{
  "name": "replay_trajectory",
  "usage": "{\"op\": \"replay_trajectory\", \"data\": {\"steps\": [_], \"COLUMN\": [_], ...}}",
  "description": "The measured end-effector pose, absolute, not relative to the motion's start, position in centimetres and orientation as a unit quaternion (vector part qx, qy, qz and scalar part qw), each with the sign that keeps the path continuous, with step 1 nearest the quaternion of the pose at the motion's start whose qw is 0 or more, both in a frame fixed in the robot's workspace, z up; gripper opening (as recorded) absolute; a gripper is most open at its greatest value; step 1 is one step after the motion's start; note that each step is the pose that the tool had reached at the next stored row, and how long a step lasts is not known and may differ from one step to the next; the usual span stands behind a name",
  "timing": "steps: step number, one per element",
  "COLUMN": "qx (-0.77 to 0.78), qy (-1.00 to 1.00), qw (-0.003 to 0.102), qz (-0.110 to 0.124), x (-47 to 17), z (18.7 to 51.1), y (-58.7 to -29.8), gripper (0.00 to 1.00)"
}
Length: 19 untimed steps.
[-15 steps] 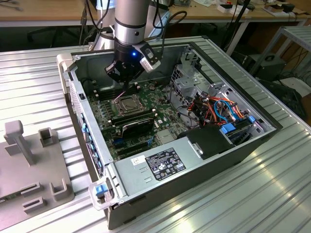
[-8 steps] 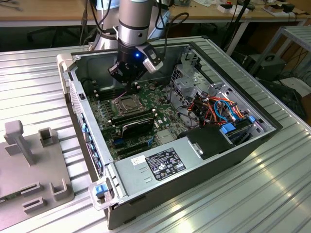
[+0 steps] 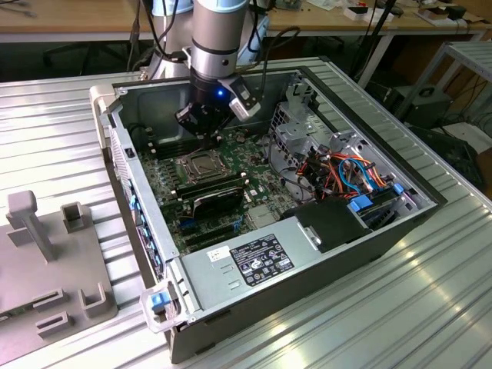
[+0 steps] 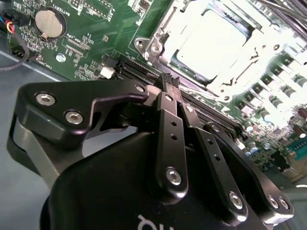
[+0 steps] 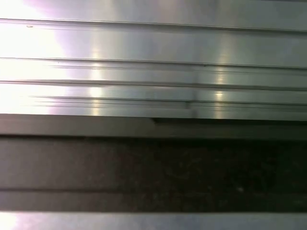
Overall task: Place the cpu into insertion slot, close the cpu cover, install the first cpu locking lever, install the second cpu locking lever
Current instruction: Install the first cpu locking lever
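In the exterior view my gripper (image 3: pixel 201 129) hangs inside the open computer case, just above and behind the insertion slot (image 3: pixel 201 164) on the green motherboard (image 3: pixel 165 181). The second wrist view shows my black fingers (image 4: pixel 169 103) pressed together with nothing between them; the gripper (image 4: pixel 171 82) is shut. Just beyond the tips lies the cpu (image 4: pixel 216 43), a brightly lit silver square seated in the socket. The grey metal cpu cover (image 4: pixel 160 33) lies flat around it as a frame. Glare keeps me from telling how the locking levers stand.
Black memory slots (image 4: pixel 144 74) run between my fingertips and the socket. A black-finned card (image 3: pixel 217 198) lies in front of the socket, with the power supply (image 3: pixel 261 257) nearer still. Drive cage and cables (image 3: pixel 346 173) fill the case's right side. A grey fixture (image 3: pixel 46 254) stands on the ribbed aluminium table (image 5: pixel 153 72).
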State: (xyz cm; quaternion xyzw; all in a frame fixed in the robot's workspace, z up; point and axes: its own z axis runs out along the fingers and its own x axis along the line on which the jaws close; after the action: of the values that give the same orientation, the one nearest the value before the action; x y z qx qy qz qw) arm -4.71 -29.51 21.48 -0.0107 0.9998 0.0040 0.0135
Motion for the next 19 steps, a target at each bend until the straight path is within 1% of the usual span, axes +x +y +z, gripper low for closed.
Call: {"op": "replay_trajectory", "data": {"steps": [19], "qx": [-0.011], "qy": [1.0], "qw": [0.014], "qz": [0.004], "x": [-4.62], "z": [20.84], "y": [-29.79], "gripper": [0.11]}}
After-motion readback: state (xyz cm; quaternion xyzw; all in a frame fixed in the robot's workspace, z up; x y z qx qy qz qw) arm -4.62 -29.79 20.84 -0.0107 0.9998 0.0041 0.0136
